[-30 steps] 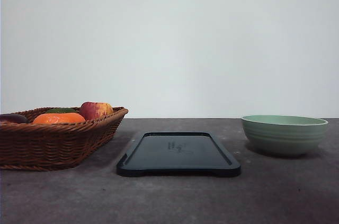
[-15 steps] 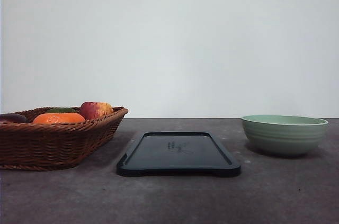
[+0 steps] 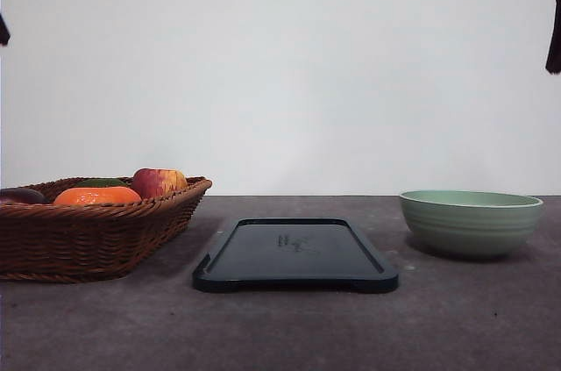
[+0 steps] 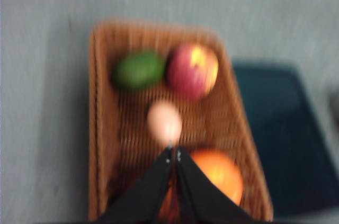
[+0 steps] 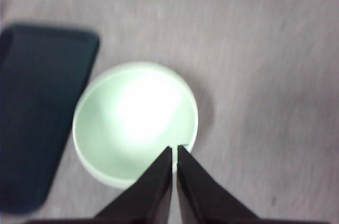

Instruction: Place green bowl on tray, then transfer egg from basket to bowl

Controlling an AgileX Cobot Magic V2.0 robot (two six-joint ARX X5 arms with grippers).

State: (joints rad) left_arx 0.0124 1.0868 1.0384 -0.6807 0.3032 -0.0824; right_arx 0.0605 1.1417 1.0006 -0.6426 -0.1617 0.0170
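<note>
Pale sage-green, faintly ridged ceramic bowl sits on the grey table at the robot's right, apart from the flat dark navy plastic tray that lies in the middle — nothing rests on the tray. At the left stands the shallow brown woven wicker basket. In the left wrist view the basket holds a small pale brownish egg near its centre, with a green fruit and a red-yellow apple at one end and an orange fruit at the other; none of them seems to touch the egg, though the picture is blurred.

The left gripper hangs above the basket, just beside the egg in that view, its dark fingers pressed together with nothing between them. The right gripper hangs over the bowl's rim, fingers likewise closed tight and empty — the bowl's inside is bare.
</note>
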